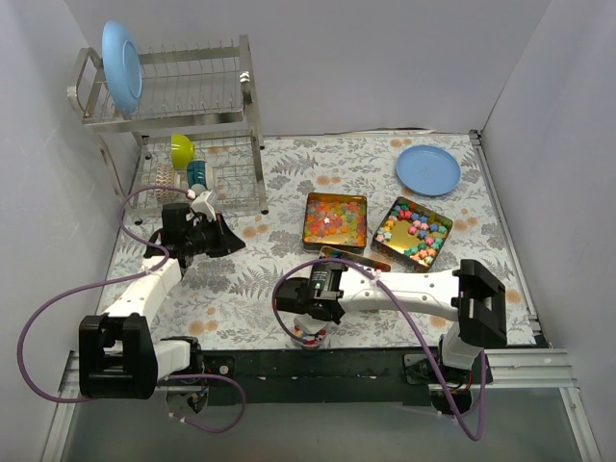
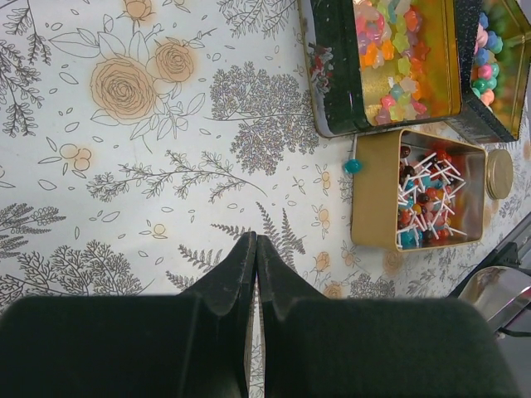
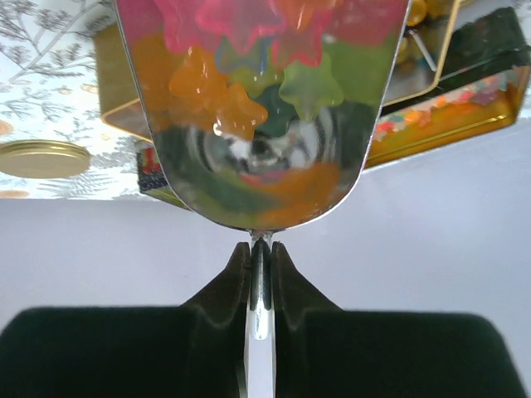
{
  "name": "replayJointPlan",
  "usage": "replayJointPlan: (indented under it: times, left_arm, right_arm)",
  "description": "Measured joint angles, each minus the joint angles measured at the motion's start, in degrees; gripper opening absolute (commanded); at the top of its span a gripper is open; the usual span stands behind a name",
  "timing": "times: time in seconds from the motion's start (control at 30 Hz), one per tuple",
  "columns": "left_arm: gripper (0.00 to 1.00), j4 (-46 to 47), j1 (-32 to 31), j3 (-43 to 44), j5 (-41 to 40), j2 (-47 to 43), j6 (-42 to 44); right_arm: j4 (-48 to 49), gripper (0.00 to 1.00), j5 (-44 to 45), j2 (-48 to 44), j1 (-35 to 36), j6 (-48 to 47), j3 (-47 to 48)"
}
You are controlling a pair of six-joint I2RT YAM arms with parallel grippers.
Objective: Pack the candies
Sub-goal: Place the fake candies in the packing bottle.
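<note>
The right gripper point(image 3: 260, 249) pinches the thin handle of a metal scoop point(image 3: 249, 195) loaded with star-shaped candies point(image 3: 217, 87) in orange, pink and green, near the front edge of the floral tablecloth point(image 1: 241, 289). The left gripper point(image 2: 255, 245) hangs above the cloth, fingers pressed together on nothing. More candies fill two gold tins point(image 1: 309, 219); a smaller tin point(image 2: 373, 191) holds lollipops point(image 2: 427, 195).

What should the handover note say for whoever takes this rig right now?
Left claw: shut, empty, above bare tablecloth.
Right claw: shut on the scoop handle; scoop loaded with star candies.
Most sweets sit in the open star tin and neighbour tin. Lollipops are in the small tin, with one teal piece loose beside it. The gold lid lies off.
A small container near that claw seems to hold a few.
Left: probably tip the scoopful in, then repeat.
</note>
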Motion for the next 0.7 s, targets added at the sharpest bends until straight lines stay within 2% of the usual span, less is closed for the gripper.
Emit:
replayJointPlan:
  times: [0.27, 0.57, 0.7]
  left_arm:
    - [0.01, 1.11, 0.09, -0.33, 0.0, 0.0, -1.29]
    - [0.01, 1.14, 0.15, -0.31, 0.44, 0.02, -2.08]
    - [0.06, 0.79, 0.15, -0.02, 0.83, 0.31, -2.08]
  right_arm:
    - [0.28, 0.01, 6.49, 1.07, 2.27, -1.27, 1.05]
    - [0.28, 0.01, 9.42, 1.07, 3.85, -1.64, 1.03]
    - [0.33, 0.01, 9.68, 0.76, 3.82, -1.49, 0.94]
